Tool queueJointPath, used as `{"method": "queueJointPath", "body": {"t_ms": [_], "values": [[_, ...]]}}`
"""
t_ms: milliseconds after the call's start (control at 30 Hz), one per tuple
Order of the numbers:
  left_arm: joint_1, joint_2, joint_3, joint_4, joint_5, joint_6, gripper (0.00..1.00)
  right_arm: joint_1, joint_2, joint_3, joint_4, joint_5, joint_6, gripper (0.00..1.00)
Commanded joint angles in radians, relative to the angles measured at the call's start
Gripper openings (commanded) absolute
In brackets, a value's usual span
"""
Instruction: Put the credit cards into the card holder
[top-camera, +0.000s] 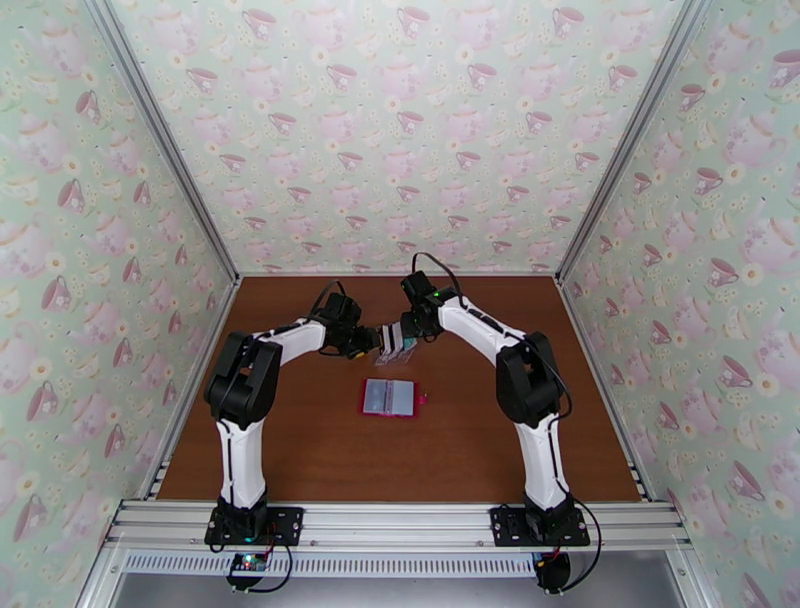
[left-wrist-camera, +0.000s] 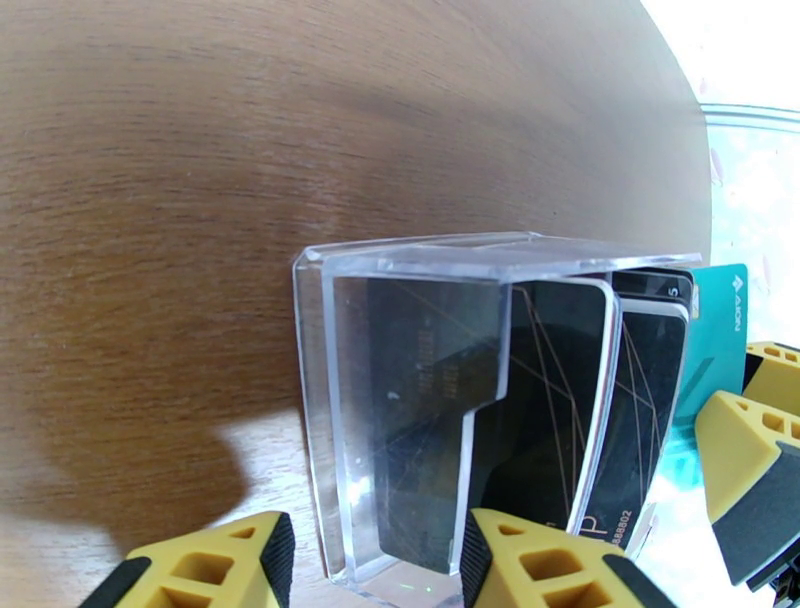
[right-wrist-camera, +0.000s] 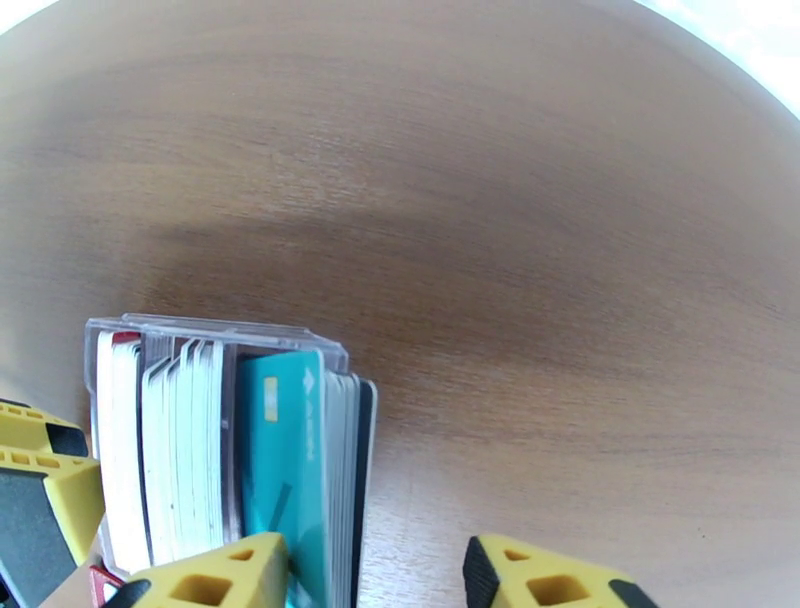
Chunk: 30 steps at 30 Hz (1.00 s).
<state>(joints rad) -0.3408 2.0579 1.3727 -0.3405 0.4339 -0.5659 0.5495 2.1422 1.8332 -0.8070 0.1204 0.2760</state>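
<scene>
Mid-bench (top-camera: 480, 440), the two arms meet over a clear rack (top-camera: 395, 342) packed with the credit cards (right-wrist-camera: 180, 440), which stand on edge, face to face. The card holder (top-camera: 388, 398) lies open and flat just in front of the rack, nearer the arm bases, its pale pockets facing up and no card in it.

The left arm (top-camera: 270, 350) reaches in from its side, forearm low and level. Its jaws straddle the near end of the rack, and the yellow fingers (left-wrist-camera: 540, 560) stand open, with a gap between the left finger and the clear wall.

The right arm (top-camera: 490, 335) bends down from the opposite side, and its jaws are open around the outer end of the stack. The teal card (right-wrist-camera: 290, 450) is one of the last cards on that side, with a black card behind it. It lies just inside one right finger (right-wrist-camera: 215, 575), with the other finger well apart across bare wood. Its long edge runs straight away from the right wrist camera, in line with the fingers.

The right arm is the one placed to pick. The coming move seems to turn on whether the jaws close on the teal card alone or catch its neighbours too. From there the open wallet is a short carry back towards the bases.
</scene>
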Motion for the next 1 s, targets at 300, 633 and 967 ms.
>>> {"method": "queueJointPath", "body": {"t_ms": [300, 633, 967], "values": [[0.015, 0.011, 0.023, -0.021, -0.017, -0.008, 0.49, -0.007, -0.05, 0.031, -0.044, 0.003, -0.012, 0.38], [0.013, 0.013, 0.023, -0.019, -0.017, -0.011, 0.5, -0.005, -0.057, 0.025, -0.04, -0.041, -0.005, 0.25], [0.014, 0.015, 0.019, -0.014, -0.017, -0.014, 0.51, -0.004, -0.039, 0.01, -0.013, -0.103, 0.017, 0.26]]}}
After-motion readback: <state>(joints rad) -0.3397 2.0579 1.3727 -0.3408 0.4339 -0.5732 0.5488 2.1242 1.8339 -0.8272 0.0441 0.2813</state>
